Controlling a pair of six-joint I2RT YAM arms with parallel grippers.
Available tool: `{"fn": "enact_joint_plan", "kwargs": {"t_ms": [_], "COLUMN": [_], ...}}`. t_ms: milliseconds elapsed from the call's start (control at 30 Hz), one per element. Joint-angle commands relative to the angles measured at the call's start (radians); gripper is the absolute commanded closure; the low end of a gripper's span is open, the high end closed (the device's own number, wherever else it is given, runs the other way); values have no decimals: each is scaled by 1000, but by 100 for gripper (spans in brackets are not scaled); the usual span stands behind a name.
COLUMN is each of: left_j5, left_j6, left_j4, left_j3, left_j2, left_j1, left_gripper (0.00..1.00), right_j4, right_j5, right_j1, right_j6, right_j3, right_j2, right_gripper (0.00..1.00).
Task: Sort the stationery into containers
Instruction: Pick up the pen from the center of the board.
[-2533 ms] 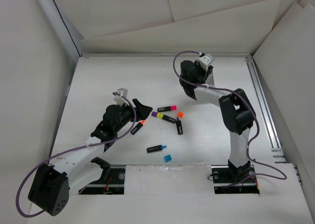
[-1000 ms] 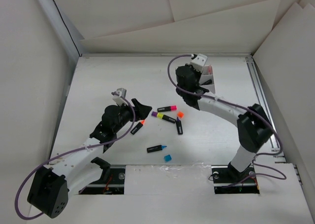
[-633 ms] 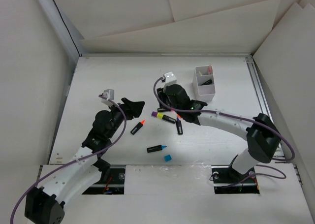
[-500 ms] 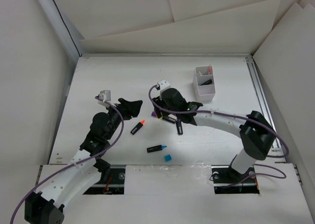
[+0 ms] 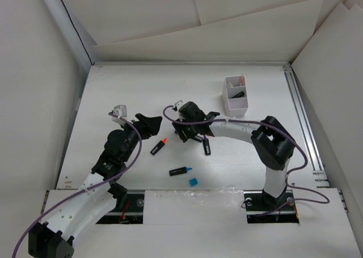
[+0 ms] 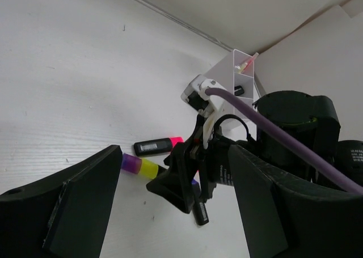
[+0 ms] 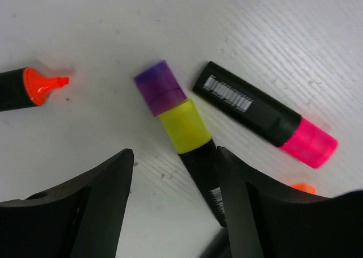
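white table [image 5: 125, 88], leaning white wall boards [image 5: 244, 31], scattered highlighters [image 5: 180, 170]

The flat white table [image 5: 130, 88] carries a small white plastic box with inner dividers [image 5: 237, 106] toward its far right. Near the centre lie a black highlighter with stacked yellow and purple caps [image 7: 181, 127], a pink-capped black highlighter [image 7: 266, 119] just beside it, an uncapped orange-tipped highlighter [image 5: 158, 148] and an uncapped purple-tipped black highlighter [image 5: 206, 147]. Nearer the front lie an uncapped blue-tipped highlighter [image 5: 180, 170] and a small loose blue cap [image 5: 193, 182], not touching.
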Motion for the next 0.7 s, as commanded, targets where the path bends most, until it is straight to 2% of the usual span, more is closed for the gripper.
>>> {"fn": "enact_joint_plan", "kwargs": {"t_ms": [0,267,300,433,500,667], "left_j5": [-1,-1,-1,-12,-12,-1], "left_j6": [3,3,3,3,3,3], "left_j4": [17,26,26,17,28,28], "left_j3": [-5,-5,-5,-5,-5,-5], "left_j2": [-13,-13,-13,-13,-13,-4], "left_j1": [5,5,5,5,5,5], "left_gripper": [27,27,27,27,27,27], "right_j4": [-16,-62,-71,-90,-90,-80], "right_j5": [23,2,-15,-72,-72,-47], "right_j1": [-22,-22,-22,-33,-33,-33], "right_j6": [-21,-50,-50,-65,-65,-65], "right_j3": [55,112,132,144,144,121], "right_j2": [1,76,98,130,130,104], "right_gripper": [34,39,45,52,52,68]}}
